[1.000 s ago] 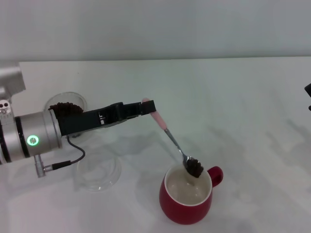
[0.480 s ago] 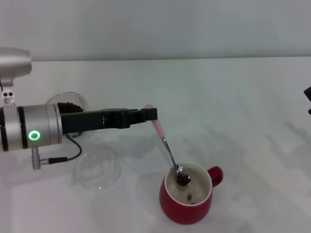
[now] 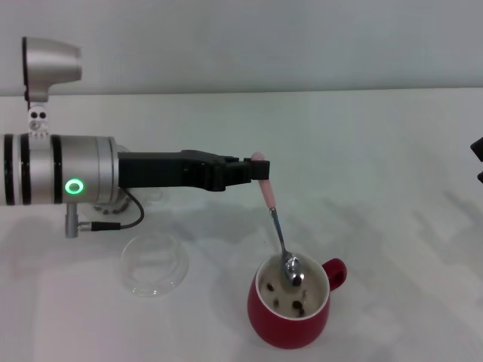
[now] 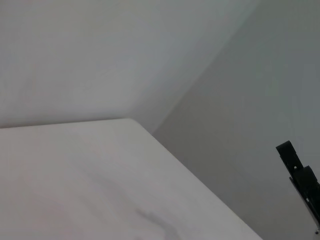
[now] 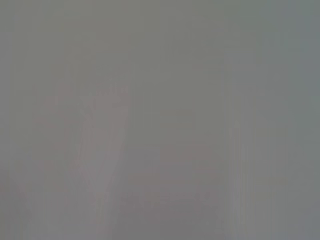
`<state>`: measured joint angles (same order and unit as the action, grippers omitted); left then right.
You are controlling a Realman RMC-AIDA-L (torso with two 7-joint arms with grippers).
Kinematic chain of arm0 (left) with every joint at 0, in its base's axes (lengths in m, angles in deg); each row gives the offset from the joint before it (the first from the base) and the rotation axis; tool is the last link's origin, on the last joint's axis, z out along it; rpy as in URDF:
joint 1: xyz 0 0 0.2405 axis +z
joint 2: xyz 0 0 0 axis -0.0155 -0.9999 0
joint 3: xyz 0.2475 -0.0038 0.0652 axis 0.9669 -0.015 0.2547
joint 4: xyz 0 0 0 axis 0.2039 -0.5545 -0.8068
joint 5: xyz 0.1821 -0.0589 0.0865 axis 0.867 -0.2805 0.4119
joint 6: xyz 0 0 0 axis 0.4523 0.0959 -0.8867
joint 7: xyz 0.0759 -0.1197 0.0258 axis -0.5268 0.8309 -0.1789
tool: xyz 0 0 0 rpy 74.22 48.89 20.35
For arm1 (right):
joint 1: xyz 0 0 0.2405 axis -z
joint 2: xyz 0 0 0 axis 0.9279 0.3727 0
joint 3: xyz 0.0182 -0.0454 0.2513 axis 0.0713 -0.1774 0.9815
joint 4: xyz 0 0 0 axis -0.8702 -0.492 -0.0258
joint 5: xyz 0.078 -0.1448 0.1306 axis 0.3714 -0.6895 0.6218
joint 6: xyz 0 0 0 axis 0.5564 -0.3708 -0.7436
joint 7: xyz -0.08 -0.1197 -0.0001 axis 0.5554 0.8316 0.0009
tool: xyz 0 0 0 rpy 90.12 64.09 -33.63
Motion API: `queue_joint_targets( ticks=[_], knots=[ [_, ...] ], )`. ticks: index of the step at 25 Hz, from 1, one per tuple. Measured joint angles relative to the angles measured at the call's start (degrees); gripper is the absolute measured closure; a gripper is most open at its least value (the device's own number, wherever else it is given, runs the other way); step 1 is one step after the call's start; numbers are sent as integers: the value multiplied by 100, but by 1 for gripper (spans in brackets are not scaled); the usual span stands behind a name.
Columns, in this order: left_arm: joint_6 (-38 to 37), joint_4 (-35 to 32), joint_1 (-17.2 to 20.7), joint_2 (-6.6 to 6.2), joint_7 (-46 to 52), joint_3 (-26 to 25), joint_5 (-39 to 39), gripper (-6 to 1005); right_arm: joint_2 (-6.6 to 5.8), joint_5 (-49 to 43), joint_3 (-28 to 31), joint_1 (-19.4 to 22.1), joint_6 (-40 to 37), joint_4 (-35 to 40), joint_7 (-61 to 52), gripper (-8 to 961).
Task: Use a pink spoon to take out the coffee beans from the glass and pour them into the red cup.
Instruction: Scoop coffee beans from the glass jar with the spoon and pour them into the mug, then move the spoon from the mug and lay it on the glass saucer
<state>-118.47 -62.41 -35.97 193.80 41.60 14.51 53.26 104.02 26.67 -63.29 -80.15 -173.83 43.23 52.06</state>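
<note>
Left gripper [image 3: 255, 170] clasps one pink spoon [image 3: 277, 224]; several coffee beans [image 3: 296, 306] inside one red cup [image 3: 289, 320].

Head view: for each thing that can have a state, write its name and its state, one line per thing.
Left gripper: shut on the spoon's pink handle.
Spoon: tilted, bowl down inside the cup, emptied.
Cup: upright, a few beans inside.
Beans: loose on the cup's bottom.
Glass disc: flat on the table.
Right gripper: parked at the table's edge.
</note>
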Motion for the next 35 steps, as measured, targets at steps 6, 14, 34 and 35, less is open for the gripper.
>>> queue_joint_targets(
  ticks=[6,14,34,35],
  knots=[
    [19,-218,-105,10,282,10,248,880,0,11,5,0,2,-25,0,231],
    [-14,-857,178,-33,554,-54,174,880,0,19,24,-1,-4,-25,0,232],
    [-387,-492,2370,-12,-448,-1882,-476,880,-15,174,53,-61,71,292,5,232],
    [-380,-349,2388,-4,-536,-1981,-476,880,-15,173,50,-62,83,293,17,232]
  ],
)
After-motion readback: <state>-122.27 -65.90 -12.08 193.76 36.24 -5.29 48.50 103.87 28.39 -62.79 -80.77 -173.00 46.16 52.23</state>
